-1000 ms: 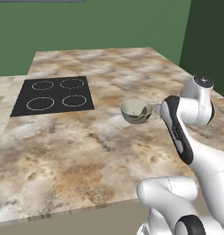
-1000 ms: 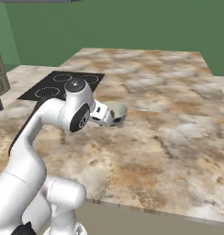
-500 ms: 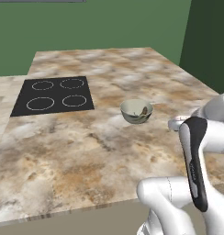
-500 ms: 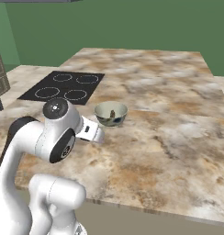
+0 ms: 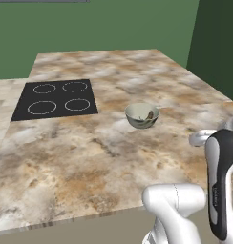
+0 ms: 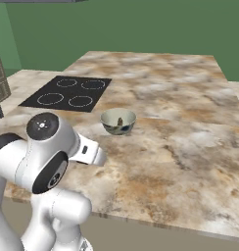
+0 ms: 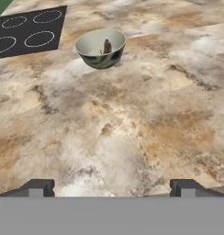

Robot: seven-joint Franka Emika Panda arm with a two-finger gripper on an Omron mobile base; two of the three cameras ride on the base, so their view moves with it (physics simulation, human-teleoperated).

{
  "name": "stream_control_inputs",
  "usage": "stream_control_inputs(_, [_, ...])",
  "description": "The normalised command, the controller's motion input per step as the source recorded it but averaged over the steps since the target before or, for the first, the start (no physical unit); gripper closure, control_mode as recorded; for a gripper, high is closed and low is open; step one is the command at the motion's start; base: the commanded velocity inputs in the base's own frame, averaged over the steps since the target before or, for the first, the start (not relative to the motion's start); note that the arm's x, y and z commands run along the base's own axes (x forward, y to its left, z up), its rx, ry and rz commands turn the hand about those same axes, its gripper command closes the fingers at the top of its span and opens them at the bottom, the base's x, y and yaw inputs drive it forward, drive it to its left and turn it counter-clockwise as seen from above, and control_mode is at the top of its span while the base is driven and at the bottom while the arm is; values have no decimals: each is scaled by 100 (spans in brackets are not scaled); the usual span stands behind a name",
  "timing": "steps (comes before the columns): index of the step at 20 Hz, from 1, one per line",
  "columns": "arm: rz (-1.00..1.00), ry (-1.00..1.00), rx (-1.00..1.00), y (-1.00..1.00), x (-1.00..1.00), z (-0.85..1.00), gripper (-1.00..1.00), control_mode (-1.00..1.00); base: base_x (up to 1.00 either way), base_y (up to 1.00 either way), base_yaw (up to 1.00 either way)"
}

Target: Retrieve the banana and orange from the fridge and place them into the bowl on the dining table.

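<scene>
Pulled back from the bowl [image 7: 101, 47] since a second ago: gripper [image 7: 110, 187] now hovers low over bare marbled tabletop [image 5: 80, 157], well short of the bowl. Jaws spread wide, nothing between them (finger tips [image 7: 38, 187] far apart at the bottom of the hand view). Bowl upright on the table, right of the black cooktop [image 5: 55, 98] in the left base view. Small dark-tipped piece, likely the banana [image 7: 107, 46], leaning inside the bowl toward its near side; too small to confirm.
</scene>
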Motion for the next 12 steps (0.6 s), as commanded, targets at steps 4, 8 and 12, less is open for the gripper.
stream_control_inputs(4, [0,0,-3,0,-43,0,-100,100,-19,0,0])
stream_control_inputs(8, [0,0,0,0,0,0,-100,100,-84,0,2])
stream_control_inputs(12, [0,0,0,0,0,0,-100,100,-84,10,2])
